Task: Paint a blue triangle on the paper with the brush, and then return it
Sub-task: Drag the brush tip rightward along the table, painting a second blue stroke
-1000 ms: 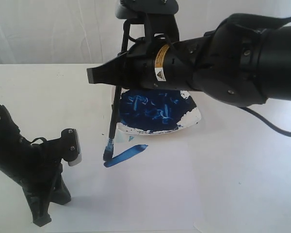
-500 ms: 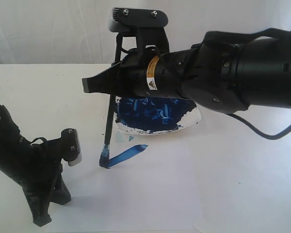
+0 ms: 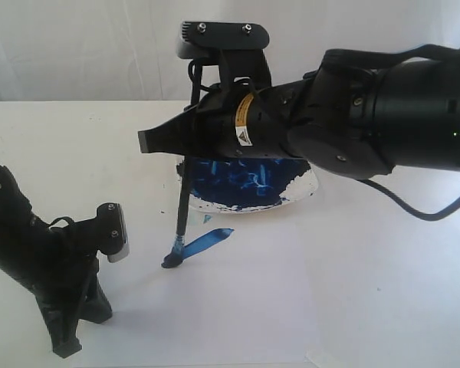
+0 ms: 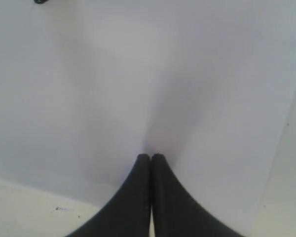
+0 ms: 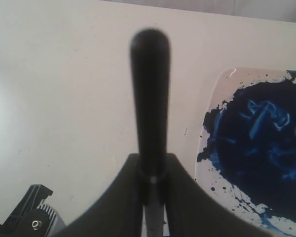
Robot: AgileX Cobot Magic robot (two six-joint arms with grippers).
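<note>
Right gripper (image 3: 149, 140) jaws clamp the near-upright brush (image 3: 182, 207), tip touching the paper (image 3: 291, 291) at the blue stroke (image 3: 207, 242)'s left end; left gripper (image 4: 151, 159) jaws pressed together.

Brush (image 3: 179, 215) tip lower, now on the lower-left end of blue stroke (image 3: 208, 241)

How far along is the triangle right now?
Done: one blue stroke on the paper. In hand: the right gripper grips the brush, its tip on the paper at the stroke's left end. Left: the other two sides, then returning the brush.
</note>
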